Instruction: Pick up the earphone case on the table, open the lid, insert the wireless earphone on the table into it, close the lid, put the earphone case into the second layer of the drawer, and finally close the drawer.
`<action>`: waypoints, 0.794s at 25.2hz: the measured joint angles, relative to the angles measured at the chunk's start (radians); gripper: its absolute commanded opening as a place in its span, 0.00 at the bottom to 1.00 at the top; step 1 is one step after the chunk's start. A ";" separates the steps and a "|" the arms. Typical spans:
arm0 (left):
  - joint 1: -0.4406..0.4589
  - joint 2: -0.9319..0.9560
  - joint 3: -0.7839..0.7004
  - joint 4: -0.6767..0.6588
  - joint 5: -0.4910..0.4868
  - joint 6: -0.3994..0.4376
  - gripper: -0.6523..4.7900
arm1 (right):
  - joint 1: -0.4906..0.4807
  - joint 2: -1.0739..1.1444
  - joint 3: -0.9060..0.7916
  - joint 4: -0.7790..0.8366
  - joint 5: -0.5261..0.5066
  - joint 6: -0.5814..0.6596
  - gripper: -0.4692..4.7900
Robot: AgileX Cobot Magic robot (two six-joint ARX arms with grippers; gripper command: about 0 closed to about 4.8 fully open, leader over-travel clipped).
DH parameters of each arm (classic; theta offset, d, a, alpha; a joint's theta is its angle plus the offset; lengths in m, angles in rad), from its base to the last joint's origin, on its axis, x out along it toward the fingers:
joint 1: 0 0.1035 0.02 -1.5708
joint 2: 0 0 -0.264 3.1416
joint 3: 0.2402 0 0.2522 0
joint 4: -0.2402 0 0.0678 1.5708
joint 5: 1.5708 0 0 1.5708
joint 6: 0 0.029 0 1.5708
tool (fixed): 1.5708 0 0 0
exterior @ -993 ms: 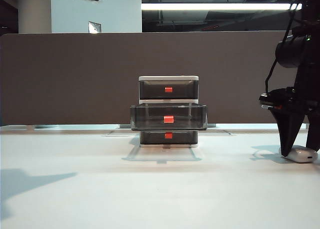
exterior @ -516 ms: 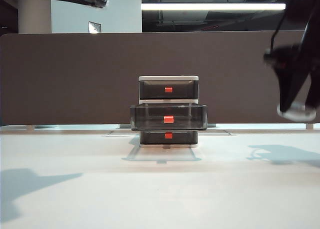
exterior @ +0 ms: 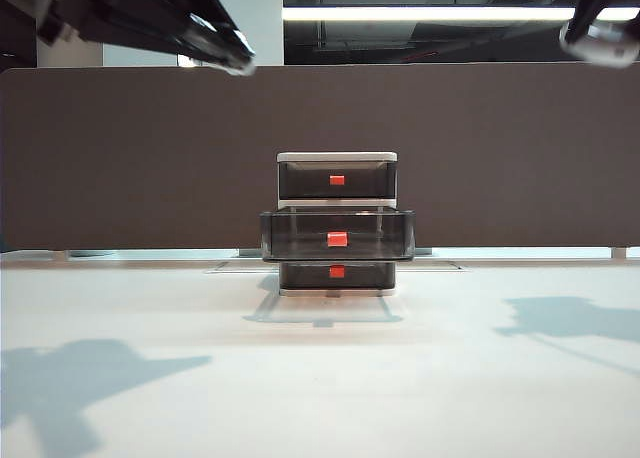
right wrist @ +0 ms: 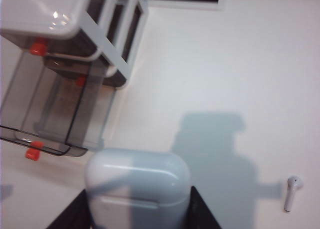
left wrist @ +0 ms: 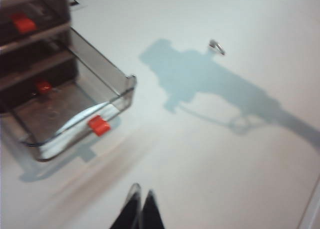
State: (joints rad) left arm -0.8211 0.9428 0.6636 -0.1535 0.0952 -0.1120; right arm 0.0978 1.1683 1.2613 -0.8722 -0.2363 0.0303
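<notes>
While your right gripper (right wrist: 136,216) holds the earphone case (right wrist: 136,189) high above the table (exterior: 320,378), bring the left gripper (left wrist: 140,209) — jaws pressed together, empty — across to meet it. Keep the case level and clamp it below the seam, so the lid (right wrist: 136,171) can swing free; the earphone (right wrist: 292,191) lies on the table.

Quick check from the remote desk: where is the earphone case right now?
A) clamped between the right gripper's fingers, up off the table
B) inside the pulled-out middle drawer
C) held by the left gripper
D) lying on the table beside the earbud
A: the right wrist view shows the earphone case clamped in the right gripper, high above the table.
</notes>
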 measured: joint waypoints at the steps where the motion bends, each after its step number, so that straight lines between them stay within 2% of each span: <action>1: -0.008 0.008 -0.012 0.016 0.001 -0.010 0.11 | 0.000 -0.017 0.000 0.000 0.000 0.002 0.37; 9: -0.061 0.018 -0.126 0.175 0.002 -0.062 0.11 | 0.000 -0.084 -0.011 0.041 -0.019 0.019 0.37; 13: -0.063 0.018 -0.152 0.203 0.000 -0.077 0.11 | 0.019 -0.110 -0.119 0.135 -0.066 0.079 0.37; 16: -0.063 0.019 -0.152 0.217 0.000 -0.081 0.11 | 0.064 -0.130 -0.195 0.207 -0.069 0.105 0.37; 20: -0.063 0.043 -0.153 0.248 0.000 -0.084 0.11 | 0.182 -0.143 -0.354 0.386 -0.069 0.161 0.37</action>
State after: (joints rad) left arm -0.8845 0.9855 0.5106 0.0948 0.0956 -0.1963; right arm 0.2802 1.0252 0.9077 -0.4862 -0.3058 0.1917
